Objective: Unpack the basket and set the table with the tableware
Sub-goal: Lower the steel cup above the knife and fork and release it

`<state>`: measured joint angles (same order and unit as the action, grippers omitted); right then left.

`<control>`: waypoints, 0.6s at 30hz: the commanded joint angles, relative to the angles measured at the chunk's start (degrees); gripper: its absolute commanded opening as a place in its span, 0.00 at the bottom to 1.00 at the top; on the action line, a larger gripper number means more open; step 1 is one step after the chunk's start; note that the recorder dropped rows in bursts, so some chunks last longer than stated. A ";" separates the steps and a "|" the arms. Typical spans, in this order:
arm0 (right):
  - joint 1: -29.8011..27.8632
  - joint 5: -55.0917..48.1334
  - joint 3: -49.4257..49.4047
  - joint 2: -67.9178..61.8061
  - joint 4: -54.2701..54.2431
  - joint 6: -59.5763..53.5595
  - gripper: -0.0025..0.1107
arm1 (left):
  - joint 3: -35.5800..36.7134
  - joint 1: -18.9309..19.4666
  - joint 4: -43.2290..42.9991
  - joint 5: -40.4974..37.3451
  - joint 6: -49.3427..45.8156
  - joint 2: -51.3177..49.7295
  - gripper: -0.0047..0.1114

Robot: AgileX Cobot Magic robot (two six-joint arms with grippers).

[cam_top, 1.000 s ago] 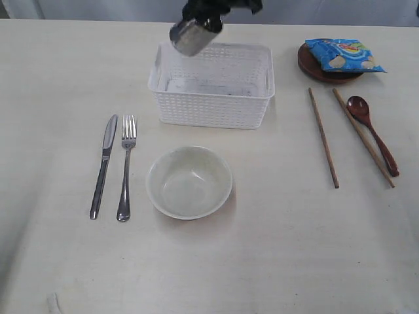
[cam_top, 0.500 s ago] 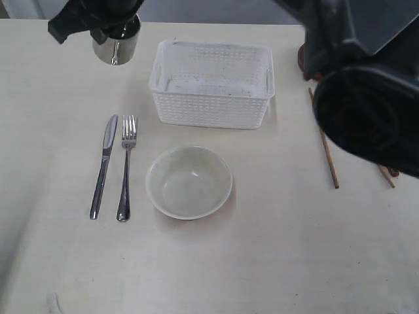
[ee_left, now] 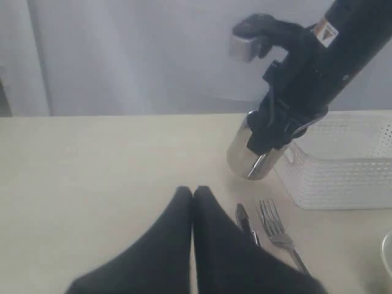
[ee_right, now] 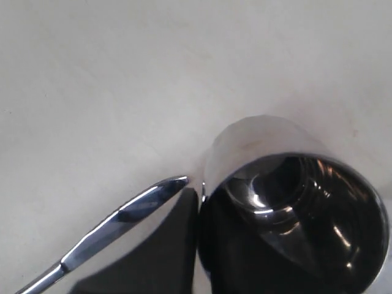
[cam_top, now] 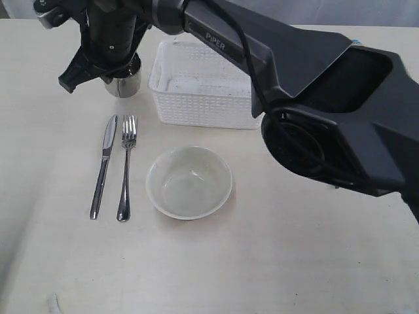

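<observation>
At upper left the right tool [cam_top: 120, 65] clasps the steel cup [cam_top: 126, 85] at the tabletop [cam_top: 52, 144], beside the basket [cam_top: 203, 98] and above knife [cam_top: 103, 167] and fork [cam_top: 126, 167]; the left tool [ee_left: 193, 195] is pinched together, empty.

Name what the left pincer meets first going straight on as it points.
Likely nothing: ahead of the left pincer lies only bare table; the steel cup stands off its line, depth unclear.
</observation>
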<state>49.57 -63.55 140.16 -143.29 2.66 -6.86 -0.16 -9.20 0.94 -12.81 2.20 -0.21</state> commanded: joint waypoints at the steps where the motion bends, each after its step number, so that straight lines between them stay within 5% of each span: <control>1: -1.21 1.11 0.70 -1.16 0.83 0.39 0.02 | 0.16 -0.06 0.18 0.61 -0.02 0.21 0.04; 18: -4.74 -1.05 0.70 -2.26 -1.12 2.76 0.02 | 0.16 -0.06 0.18 0.61 -0.02 0.21 0.04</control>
<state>45.39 -64.48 140.31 -145.71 0.94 -4.54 -0.16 -9.20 0.94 -12.81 2.20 -0.21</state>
